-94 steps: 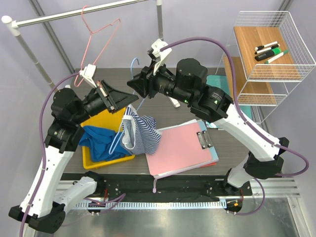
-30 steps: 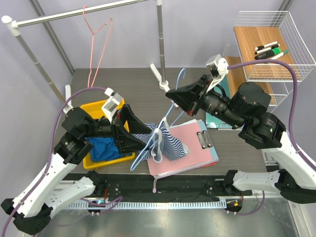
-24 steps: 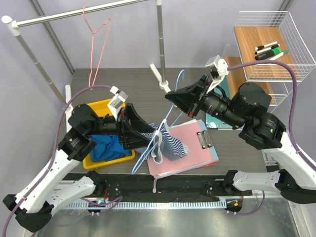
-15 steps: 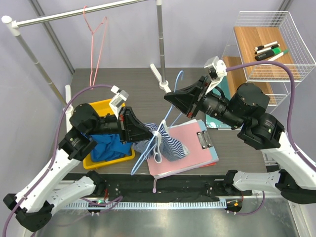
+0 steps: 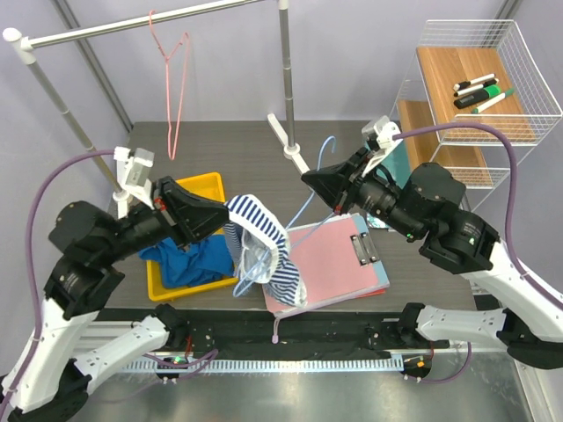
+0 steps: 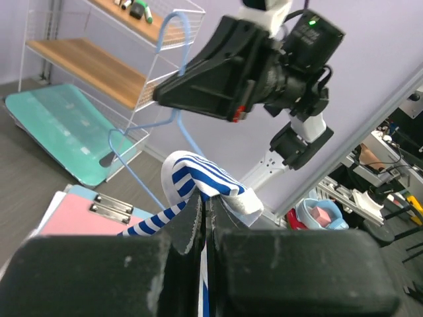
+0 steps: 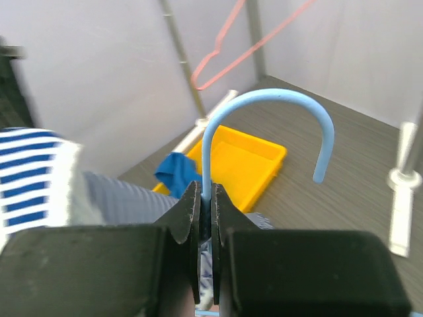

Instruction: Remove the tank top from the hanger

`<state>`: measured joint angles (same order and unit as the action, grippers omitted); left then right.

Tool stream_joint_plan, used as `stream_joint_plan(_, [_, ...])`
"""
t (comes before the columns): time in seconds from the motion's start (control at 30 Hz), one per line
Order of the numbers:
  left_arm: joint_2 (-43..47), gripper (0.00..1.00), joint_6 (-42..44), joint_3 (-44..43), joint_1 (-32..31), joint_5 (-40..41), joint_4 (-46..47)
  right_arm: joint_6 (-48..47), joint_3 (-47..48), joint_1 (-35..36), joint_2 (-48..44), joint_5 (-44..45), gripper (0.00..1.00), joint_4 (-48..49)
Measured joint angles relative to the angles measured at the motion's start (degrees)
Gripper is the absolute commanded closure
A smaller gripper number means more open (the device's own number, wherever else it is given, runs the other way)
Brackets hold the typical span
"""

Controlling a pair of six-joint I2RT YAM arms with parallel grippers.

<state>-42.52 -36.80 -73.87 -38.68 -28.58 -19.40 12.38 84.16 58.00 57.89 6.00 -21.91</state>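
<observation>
- Since half a second ago the left arm has drawn back toward the table's left edge. It has lifted the striped tank top up and leftward, still partly over the pink clipboard.
- Top view: the left gripper is clamped on a fold of the tank top above the near edge. The rest of the top hangs below it.
- The right gripper is pinched on the neck of the blue hanger. The hanger's lower wire still shows among the folds of cloth.
- The surface is a dark wood-grain table set against pale lilac walls.
- A yellow bin holding a blue cloth sits by the left edge.
- A pink hanger hangs from the rail over the far left corner.
- A wire shelf past the right edge carries markers. Their print is too small to read.
- Left wrist view: the fingers are pressed together on the tank top.
- The hanger rises to the right gripper.
- A teal board lies beside the clipboard, under the shelf.
- Right wrist view: the gripper is closed on the hanger stem, with the hook arching above it.
- The tank top is blurred at the left of the view.
- Beyond are the bin, the cloth and the pink hanger.
</observation>
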Motion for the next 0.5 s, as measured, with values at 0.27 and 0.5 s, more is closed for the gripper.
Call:
stream_joint_plan(0.27, [0.17,1.0,1.51,-5.01,0.0,-1.44,-2.73,-0.13,4.96,0.0,10.67,17.49,0.99,-1.75])
stream_joint_plan(0.5, [-0.57,1.0,8.09,-11.74,0.0,4.94,-12.81,-4.96,14.25,-0.15,20.26,37.53,0.99,-3.76])
